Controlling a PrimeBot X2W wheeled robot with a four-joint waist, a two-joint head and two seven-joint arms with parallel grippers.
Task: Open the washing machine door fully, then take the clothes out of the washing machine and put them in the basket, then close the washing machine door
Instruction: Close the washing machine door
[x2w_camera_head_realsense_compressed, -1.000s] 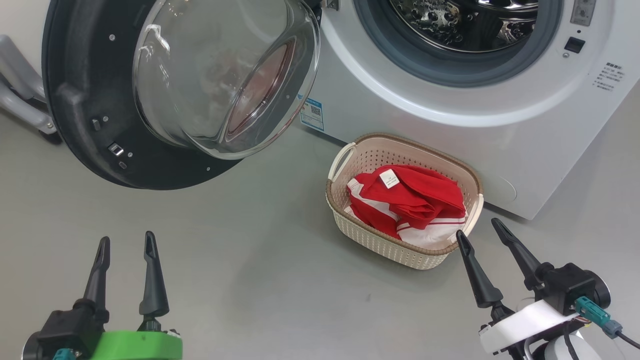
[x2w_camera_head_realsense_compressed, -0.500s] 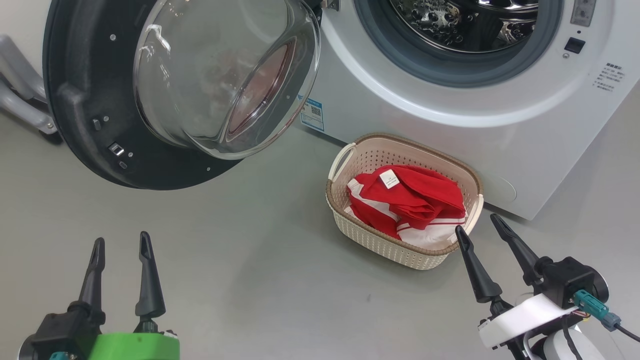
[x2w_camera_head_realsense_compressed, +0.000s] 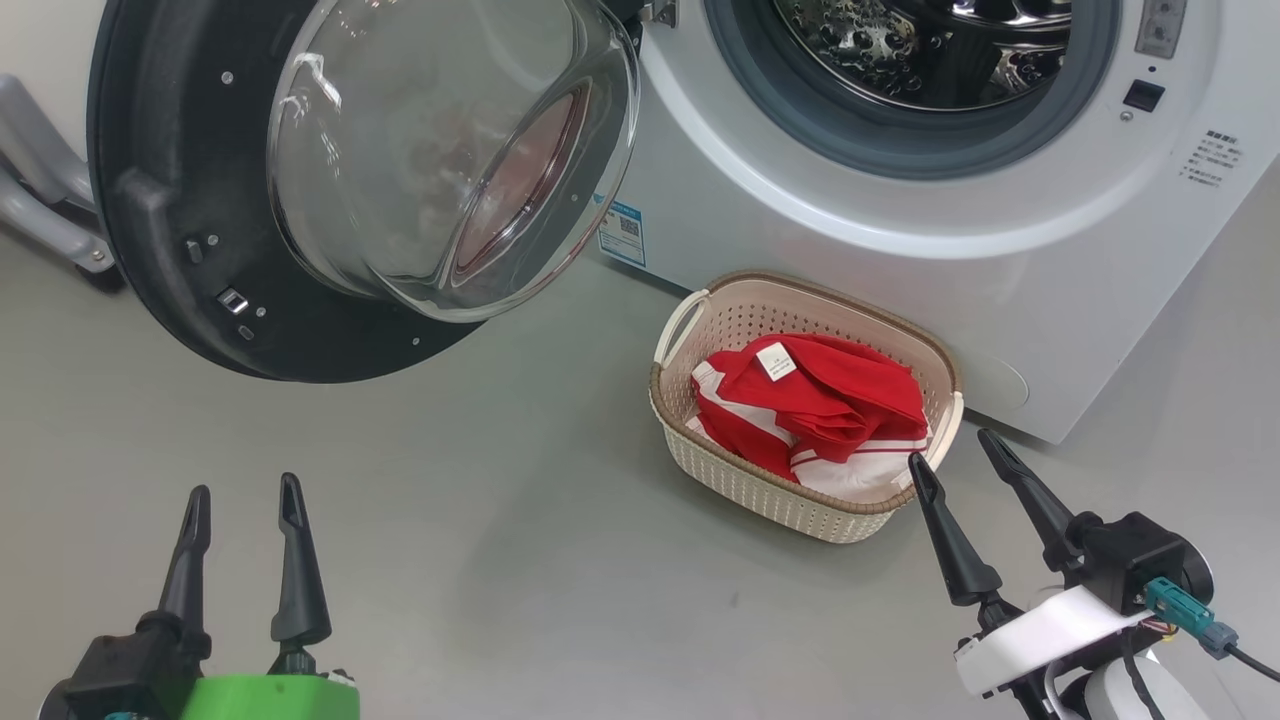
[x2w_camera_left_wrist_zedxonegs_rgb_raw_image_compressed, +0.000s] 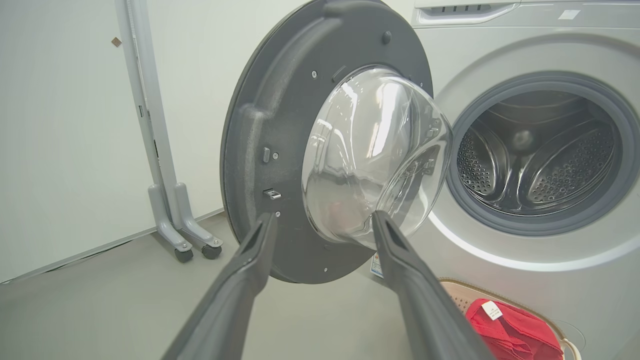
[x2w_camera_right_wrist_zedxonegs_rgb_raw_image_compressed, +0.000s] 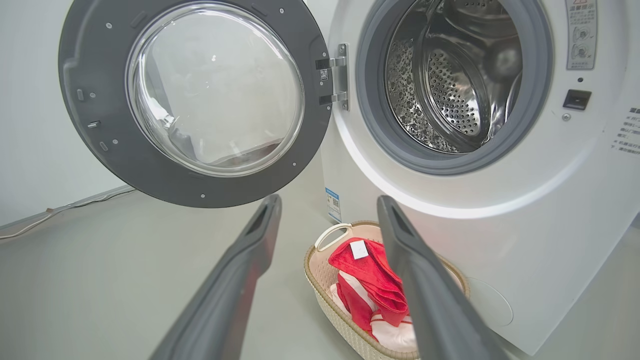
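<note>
Clothes (x2w_camera_head_realsense_compressed: 830, 400) lie in basket (x2w_camera_head_realsense_compressed: 760, 490), drum (x2w_camera_right_wrist_zedxonegs_rgb_raw_image_compressed: 450, 85) looks bare, washing machine door (x2w_camera_head_realsense_compressed: 170, 250) stands wide; left end effector (x2w_camera_head_realsense_compressed: 245, 485) and right end effector (x2w_camera_head_realsense_compressed: 950, 446) hang spread and empty, free to shut it.

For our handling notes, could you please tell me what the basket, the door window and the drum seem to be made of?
The basket: probably moulded plastic, matte cream, from its regular perforations. The door window: seemingly clear glass, glossy, given sharp reflections and see-through bulge. The drum: apparently polished steel, mirror-like with punched holes.
</note>
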